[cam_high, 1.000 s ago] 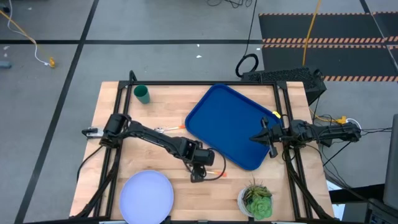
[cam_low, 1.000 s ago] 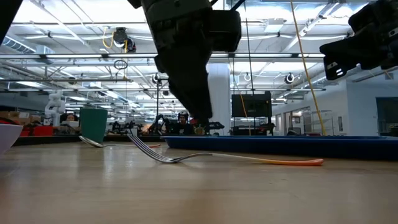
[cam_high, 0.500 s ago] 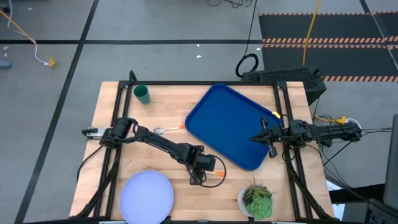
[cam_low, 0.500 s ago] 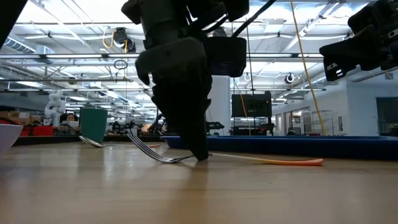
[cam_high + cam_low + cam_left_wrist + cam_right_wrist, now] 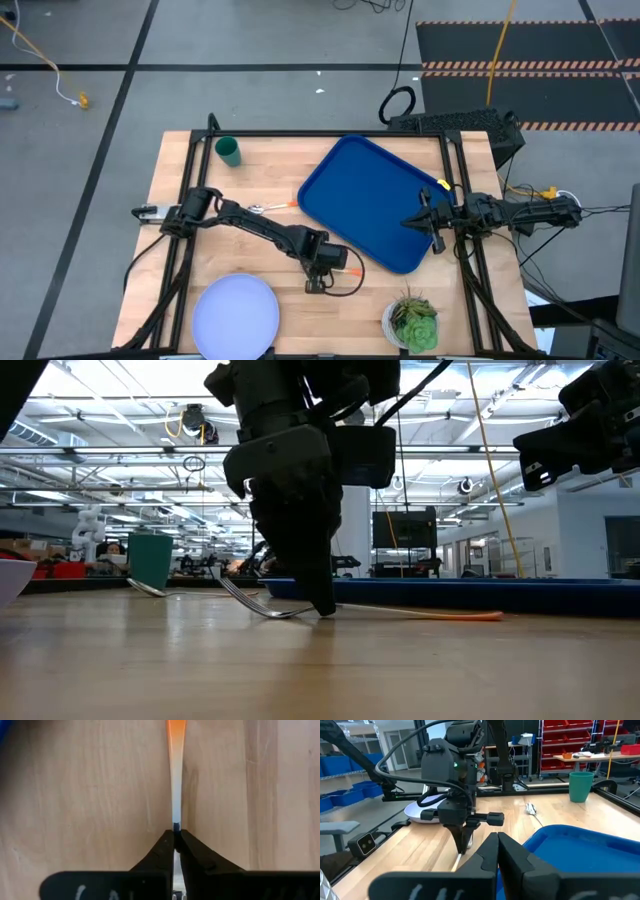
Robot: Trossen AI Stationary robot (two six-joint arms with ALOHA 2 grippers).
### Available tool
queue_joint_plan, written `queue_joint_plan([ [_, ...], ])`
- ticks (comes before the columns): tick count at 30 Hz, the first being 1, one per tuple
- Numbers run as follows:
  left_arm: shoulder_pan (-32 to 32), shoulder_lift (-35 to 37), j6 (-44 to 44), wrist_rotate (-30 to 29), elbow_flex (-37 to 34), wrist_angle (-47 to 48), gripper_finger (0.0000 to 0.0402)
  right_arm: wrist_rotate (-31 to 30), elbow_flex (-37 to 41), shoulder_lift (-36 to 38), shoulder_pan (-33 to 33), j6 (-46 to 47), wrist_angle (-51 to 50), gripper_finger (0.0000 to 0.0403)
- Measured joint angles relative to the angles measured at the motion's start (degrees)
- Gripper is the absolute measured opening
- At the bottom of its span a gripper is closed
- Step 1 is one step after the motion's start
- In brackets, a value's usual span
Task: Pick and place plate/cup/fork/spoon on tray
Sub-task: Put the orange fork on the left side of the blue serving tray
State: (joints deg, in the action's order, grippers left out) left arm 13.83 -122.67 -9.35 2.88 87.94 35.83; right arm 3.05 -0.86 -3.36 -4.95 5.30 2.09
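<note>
At table's six o'clock: left gripper [image 5: 174,845] clamped on orange-handled metal fork [image 5: 174,780], handle running toward blue rectangular tray [image 5: 370,195] at two o'clock; right gripper [image 5: 410,222] shut.

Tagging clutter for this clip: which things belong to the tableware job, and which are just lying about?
Job:
plate
cup
fork, left tool shut on it
spoon
tray
right tool, waiting over the tray

Lying about:
potted plant
</note>
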Motion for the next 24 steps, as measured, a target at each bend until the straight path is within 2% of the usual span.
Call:
queue_joint_plan([
  [8,-0.06,0.89,2.69,0.08,0.00,0.74,0.0008,0.00,0.00,0.00,-0.01,0.00,0.00,0.0000],
  [11,-0.09,2.50,6.71,-0.15,0.69,1.67,0.0007,0.00,0.00,-0.02,0.00,0.00,0.00,0.0000],
  [18,-1.48,4.78,19.50,-5.53,4.20,3.49,0.0009,-0.01,0.00,-0.48,-0.01,0.00,0.00,0.0000],
  [24,-5.11,4.79,40.57,-6.55,7.14,3.44,0.0007,0.02,0.02,-0.89,0.00,-0.02,0.00,0.0000],
])
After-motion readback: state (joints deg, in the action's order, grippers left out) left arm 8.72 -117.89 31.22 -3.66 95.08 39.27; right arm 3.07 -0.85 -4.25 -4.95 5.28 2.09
